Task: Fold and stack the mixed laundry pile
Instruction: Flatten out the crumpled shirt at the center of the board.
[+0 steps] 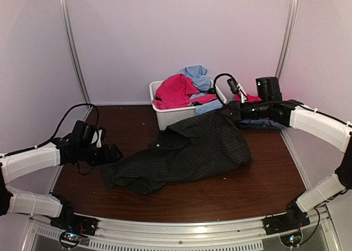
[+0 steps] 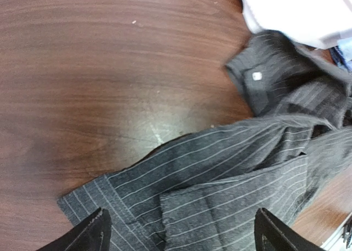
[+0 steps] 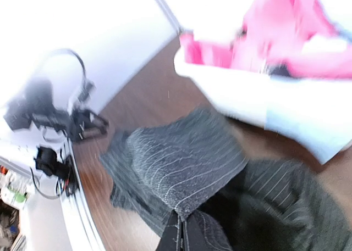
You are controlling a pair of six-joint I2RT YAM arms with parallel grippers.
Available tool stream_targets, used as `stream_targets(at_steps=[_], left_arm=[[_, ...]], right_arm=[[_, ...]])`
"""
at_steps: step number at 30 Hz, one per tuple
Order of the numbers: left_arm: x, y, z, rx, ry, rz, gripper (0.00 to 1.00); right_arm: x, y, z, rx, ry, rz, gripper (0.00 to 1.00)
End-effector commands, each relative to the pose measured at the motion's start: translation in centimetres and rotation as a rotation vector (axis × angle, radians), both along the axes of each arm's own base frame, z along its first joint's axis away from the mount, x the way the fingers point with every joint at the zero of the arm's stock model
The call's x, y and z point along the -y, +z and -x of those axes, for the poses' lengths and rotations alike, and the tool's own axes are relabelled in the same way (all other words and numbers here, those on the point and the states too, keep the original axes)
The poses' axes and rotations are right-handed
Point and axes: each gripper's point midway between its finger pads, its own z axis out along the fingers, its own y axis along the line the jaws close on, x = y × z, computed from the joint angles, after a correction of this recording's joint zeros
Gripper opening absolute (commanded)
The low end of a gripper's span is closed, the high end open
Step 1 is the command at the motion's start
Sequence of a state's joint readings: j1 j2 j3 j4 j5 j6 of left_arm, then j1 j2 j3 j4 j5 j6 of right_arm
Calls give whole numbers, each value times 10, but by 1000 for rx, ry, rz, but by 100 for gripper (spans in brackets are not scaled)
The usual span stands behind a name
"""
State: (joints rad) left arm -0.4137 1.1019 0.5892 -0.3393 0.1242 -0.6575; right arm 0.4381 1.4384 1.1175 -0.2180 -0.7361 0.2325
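A black pinstriped shirt lies spread and rumpled across the middle of the dark wooden bench, one garment out of the mixed laundry pile and apparently the first to be folded. The right hand is clenched on a fold of its cloth near the far edge, the fabric rising to a peak at the closed fingertips, which suggests the arm is lifting that side to straighten it. The left hand hangs released above the shirt's near-left hem, its fingers spread wide and gripping nothing, seemingly lined up to take that edge. Behind the shirt, more of the pile is heaped in a white plastic tub: a bright pink-red garment draped over the rim and a light blue one on top. A blue checked shirt lies on the bench beside the tub, beneath the right arm. A small white spot shows at the pinstriped collar; it is too small to make out, and no brand is legible.
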Motion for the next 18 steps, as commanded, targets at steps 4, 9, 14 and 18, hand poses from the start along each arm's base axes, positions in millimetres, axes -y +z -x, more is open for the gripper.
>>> stream_targets(at_steps=[4,9,14,18], left_arm=[[-11,-26,1,-66,59,-51,93],[-29,-48,3,-123,133,-136,93],[-39,-71,2,-175,182,-199,93],[-25,-84,-1,-199,125,-165,89]], right_arm=[[61,60,-23,123,-233,-70,0],[115,56,-19,127,-420,-107,0],[131,21,1,63,-454,-69,0],[135,-6,13,14,-461,-34,0]])
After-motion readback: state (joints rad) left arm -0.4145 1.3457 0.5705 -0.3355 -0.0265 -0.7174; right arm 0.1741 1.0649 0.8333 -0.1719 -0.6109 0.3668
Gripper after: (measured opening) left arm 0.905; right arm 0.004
